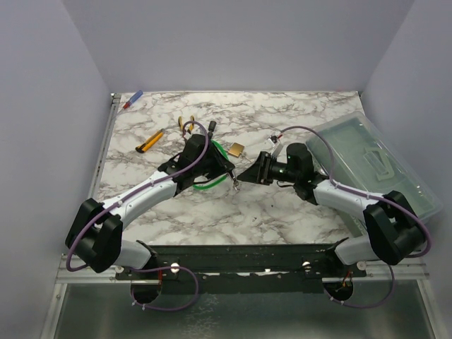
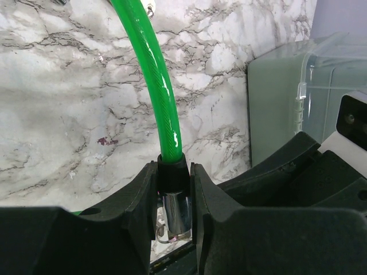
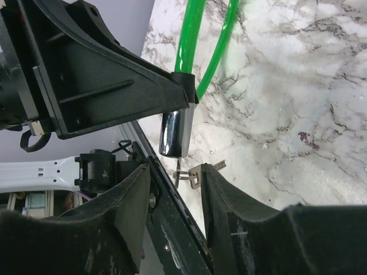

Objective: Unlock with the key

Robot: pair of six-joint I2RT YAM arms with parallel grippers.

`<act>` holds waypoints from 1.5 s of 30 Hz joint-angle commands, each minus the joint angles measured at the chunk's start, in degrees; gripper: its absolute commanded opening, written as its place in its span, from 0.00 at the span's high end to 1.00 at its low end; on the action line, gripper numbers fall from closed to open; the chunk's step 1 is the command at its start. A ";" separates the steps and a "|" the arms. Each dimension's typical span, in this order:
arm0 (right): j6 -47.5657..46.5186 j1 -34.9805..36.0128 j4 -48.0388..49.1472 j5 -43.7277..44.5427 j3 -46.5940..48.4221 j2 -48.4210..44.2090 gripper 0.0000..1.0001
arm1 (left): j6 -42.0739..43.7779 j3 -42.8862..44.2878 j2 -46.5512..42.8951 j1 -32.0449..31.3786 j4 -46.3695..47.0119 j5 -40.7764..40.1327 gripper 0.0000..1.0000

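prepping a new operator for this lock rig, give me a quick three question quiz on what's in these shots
1. True or false: the left gripper is clamped on the end of the green cable lock.
2. Where are the keys?
A. just below the lock's chrome cylinder, between the fingers of the right gripper
B. on top of the clear box
C. beside the yellow knife
3. In one word, what colour is the small padlock seen in the top view?

Key: 1 true; 2 A; 3 brass
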 commanded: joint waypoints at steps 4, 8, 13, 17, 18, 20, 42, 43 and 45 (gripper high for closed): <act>-1.51 2.38 -2.04 1.99 -0.56 -0.66 0.61 | -0.79 0.42 0.52 0.46 2.03 -0.30 1.00; -1.20 3.07 -1.61 2.32 -0.19 0.09 0.67 | -0.78 0.34 0.62 0.55 2.12 -0.21 1.00; -1.54 3.93 -2.22 2.72 0.73 1.11 0.68 | -0.77 0.11 0.45 0.50 2.28 -0.37 1.00; -1.86 4.08 -2.81 3.24 0.50 0.88 0.68 | -0.77 -0.06 0.36 0.75 2.30 -0.38 1.00; -1.95 4.11 -3.01 3.40 0.42 0.76 0.68 | -0.77 -0.03 0.26 0.84 2.30 -0.31 1.00; -2.22 4.12 -3.48 3.78 0.24 0.62 0.68 | -0.77 -0.13 0.19 0.93 2.30 -0.30 1.00; -4.46 4.30 -5.31 8.08 5.22 2.55 1.00 | -1.51 -1.00 -0.25 1.07 2.65 2.41 1.00; -5.67 4.33 -5.87 7.77 6.04 2.80 1.00 | -1.67 -1.22 -0.25 1.11 2.65 2.49 1.00; -9.05 4.95 -8.30 8.43 8.34 3.24 1.00 | -2.12 -1.62 -0.10 1.12 2.86 2.52 1.00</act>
